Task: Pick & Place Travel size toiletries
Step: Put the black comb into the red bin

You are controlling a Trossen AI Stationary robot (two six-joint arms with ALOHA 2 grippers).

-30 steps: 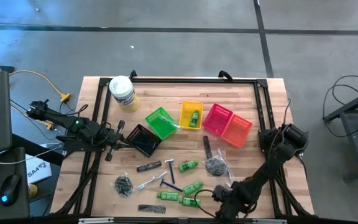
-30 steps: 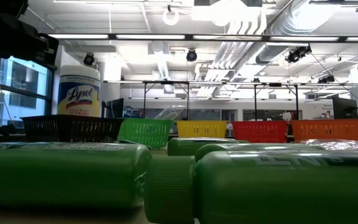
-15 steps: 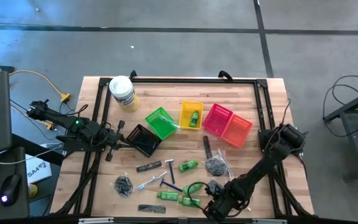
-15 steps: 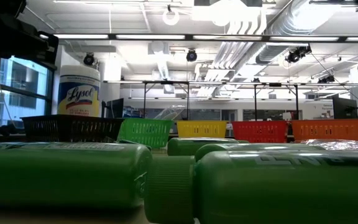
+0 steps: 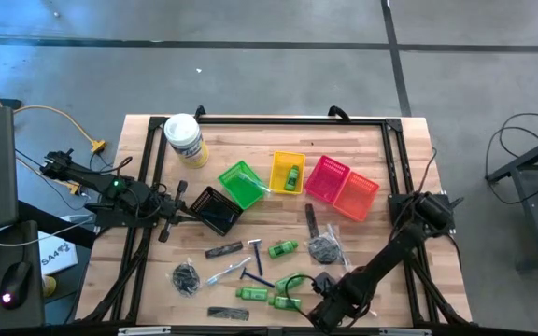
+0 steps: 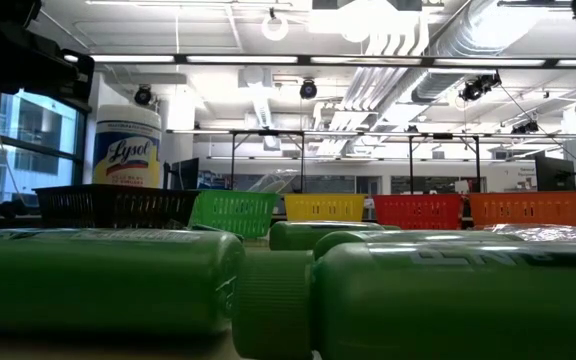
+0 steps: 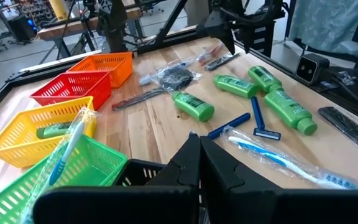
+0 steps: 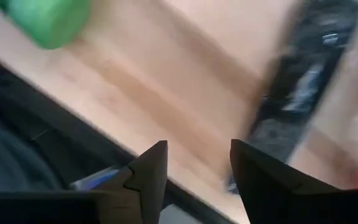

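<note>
The right gripper (image 5: 318, 308) is low at the near edge of the wooden surface (image 5: 381, 159), close to the green bottles (image 5: 267, 297). Its jaws are spread apart and hold nothing. More little toiletries lie nearby: a blue razor (image 5: 253, 276), a wrapped toothbrush (image 5: 222, 273), a black comb (image 5: 228, 313). One green bottle sits in the yellow basket (image 5: 279, 164). The left gripper (image 5: 177, 211) rests by the black basket (image 5: 205, 201), jaws pressed together.

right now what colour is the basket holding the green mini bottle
Yellow basket, with the green mini bottle inside; the high view shows it best.
</note>
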